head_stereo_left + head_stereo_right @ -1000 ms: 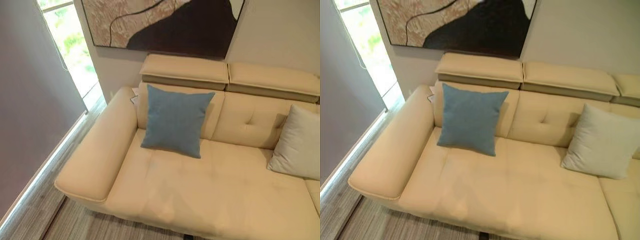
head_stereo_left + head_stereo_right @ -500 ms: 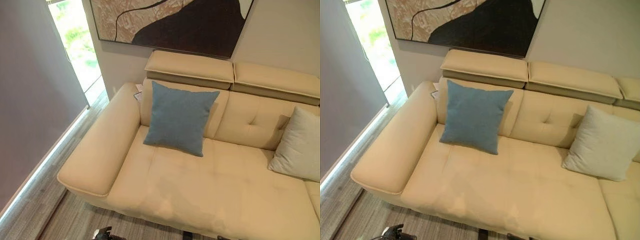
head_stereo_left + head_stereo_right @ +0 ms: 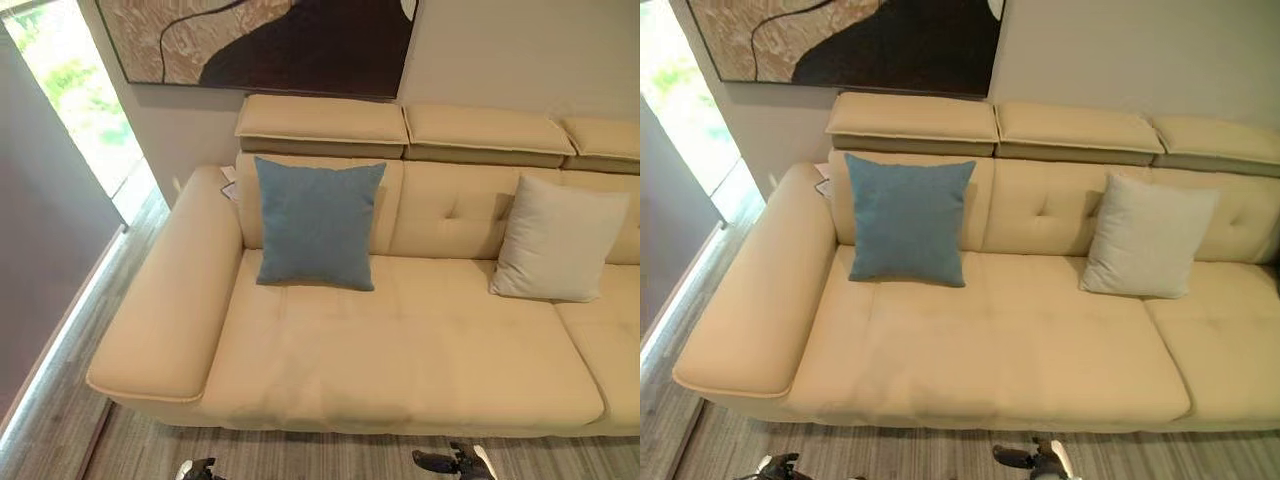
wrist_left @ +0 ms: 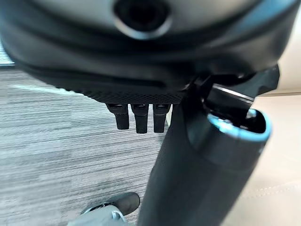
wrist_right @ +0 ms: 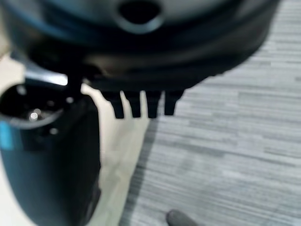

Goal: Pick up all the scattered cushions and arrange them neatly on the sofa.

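I'm eyeing the soft, light blue square fabric cushion (image 3: 318, 224); I'm judging a corner pinch best, both hands' fingers (image 4: 136, 117) hanging straight, empty

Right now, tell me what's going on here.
Nothing is being handled at this moment. The robot stands facing a cream sofa with both hands low and holding nothing: the left hand and the right hand hang over the grey floor, fingers straight. Two cushions sit upright against the sofa's backrest: a blue cushion near the armrest and a pale cushion further along the seat. No cushion lies on the visible floor.
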